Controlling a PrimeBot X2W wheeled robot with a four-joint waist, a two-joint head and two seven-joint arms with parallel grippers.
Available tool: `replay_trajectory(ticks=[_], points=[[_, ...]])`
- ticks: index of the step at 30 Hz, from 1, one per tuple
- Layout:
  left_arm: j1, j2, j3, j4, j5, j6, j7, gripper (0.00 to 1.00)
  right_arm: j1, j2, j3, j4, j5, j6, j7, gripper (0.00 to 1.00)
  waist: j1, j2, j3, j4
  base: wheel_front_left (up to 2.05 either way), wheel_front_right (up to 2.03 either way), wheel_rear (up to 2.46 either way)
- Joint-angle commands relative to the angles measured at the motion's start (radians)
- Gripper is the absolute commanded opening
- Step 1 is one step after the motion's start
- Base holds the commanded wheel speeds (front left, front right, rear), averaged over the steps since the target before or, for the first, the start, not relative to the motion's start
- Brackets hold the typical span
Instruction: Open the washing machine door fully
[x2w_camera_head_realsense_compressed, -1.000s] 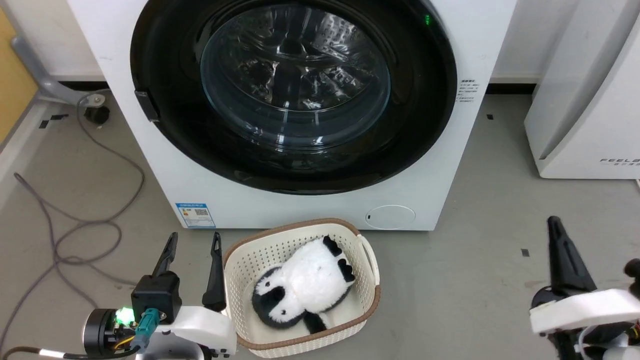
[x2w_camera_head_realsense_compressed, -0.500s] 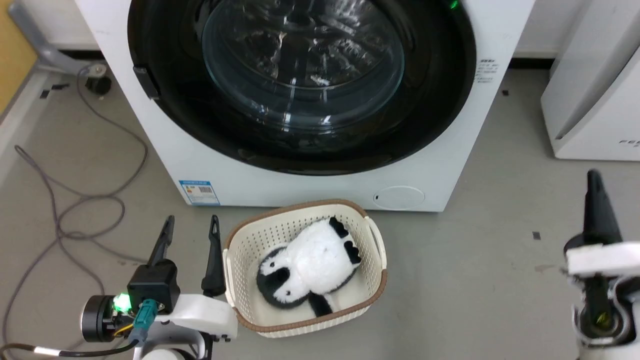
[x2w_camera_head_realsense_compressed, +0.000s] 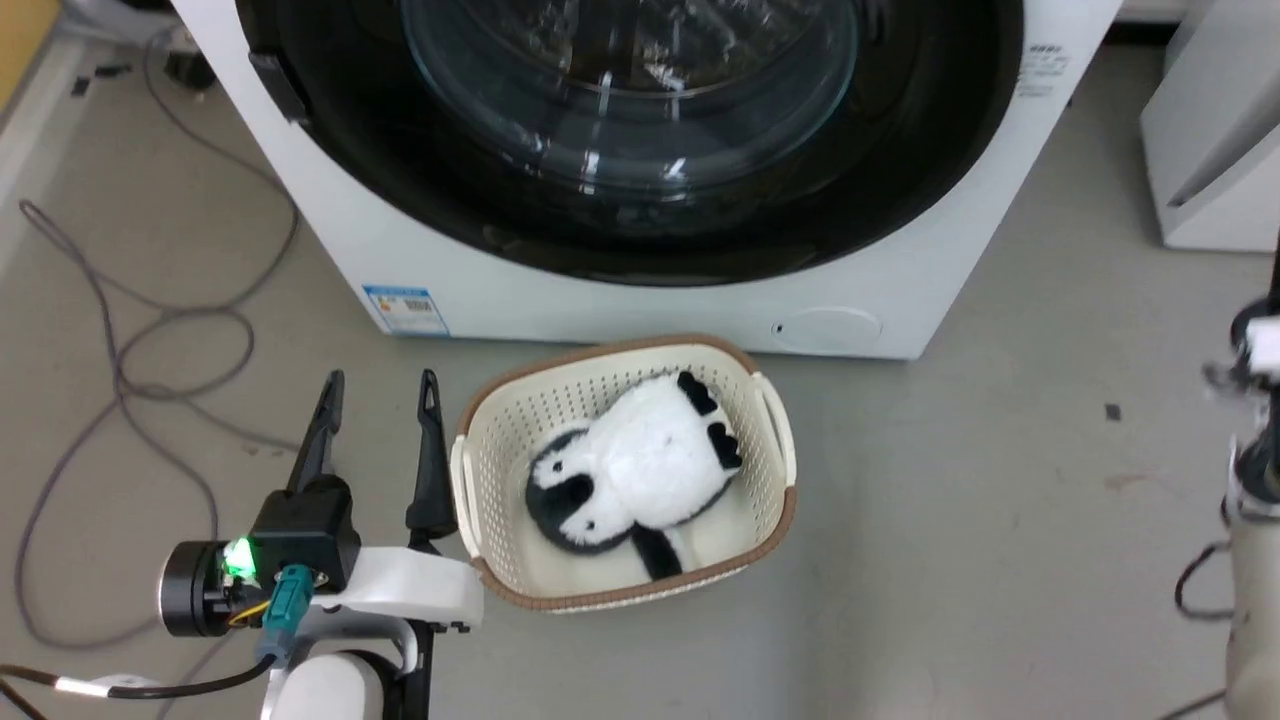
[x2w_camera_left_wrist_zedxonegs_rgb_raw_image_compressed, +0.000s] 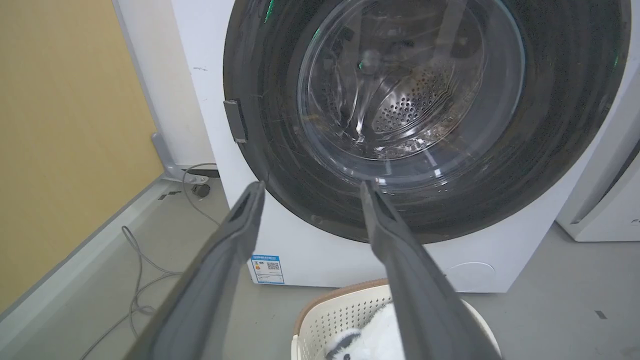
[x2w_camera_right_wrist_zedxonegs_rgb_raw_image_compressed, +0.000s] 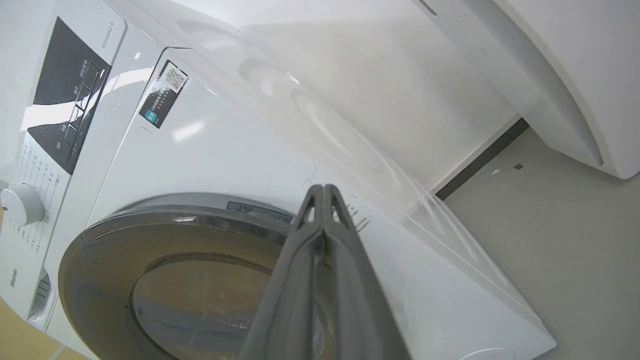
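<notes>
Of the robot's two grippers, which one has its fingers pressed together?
The right gripper: its two dark fingers meet at the tips and hold nothing. The left gripper differs, with its fingers spread well apart.

Glossy door (x2w_camera_head_realsense_compressed: 930, 150) (glass bowl (x2w_camera_head_realsense_compressed: 630, 90)), plastic basket (x2w_camera_head_realsense_compressed: 505, 430)

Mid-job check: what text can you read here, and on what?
"Hisense": washing machine front, below the dial.
Model code by the panel: blurred.
Blue label: too small to read.
Black QR sticker: too small.
Control panel print: too small.
Print beside the door: blurred.
</notes>
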Motion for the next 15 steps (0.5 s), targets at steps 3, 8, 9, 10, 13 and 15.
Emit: replay_trajectory(ticks=[3,8,9,10,13,15], points=[[-0.031,0.001,-0.007,-0.010,-0.007,0.012,-0.016,1.00,-0.104,-0.024,0.014,0.053,0.041,0.004,0.001,0.00,-0.0001,0.0000,0.046,0.014,0.00,0.00,0.00],[-0.054,0.001,-0.015,-0.015,-0.011,0.022,-0.026,1.00,-0.210,-0.042,0.034,0.113,0.078,0.004,0.008,0.00,-0.0001,0.0000,0.087,0.027,0.00,0.00,0.00],[-0.058,0.001,-0.017,-0.016,-0.012,0.025,-0.028,1.00,-0.230,-0.046,0.038,0.127,0.085,0.004,0.010,0.00,-0.0001,0.0000,0.095,0.030,0.00,0.00,0.00],[-0.062,0.001,-0.019,-0.017,-0.013,0.027,-0.030,1.00,-0.251,-0.050,0.045,0.142,0.090,0.004,0.013,0.00,-0.0001,0.0000,0.102,0.033,0.00,0.00,0.00],[-0.072,0.001,-0.025,-0.020,-0.015,0.034,-0.036,1.00,-0.312,-0.059,0.074,0.178,0.101,0.005,0.031,0.00,-0.0001,0.0000,0.124,0.041,0.00,0.00,0.00],[-0.078,0.001,-0.029,-0.021,-0.018,0.039,-0.041,1.00,-0.350,-0.061,0.093,0.199,0.110,0.005,0.046,0.00,-0.0001,0.0000,0.137,0.045,0.00,0.00,0.00]])
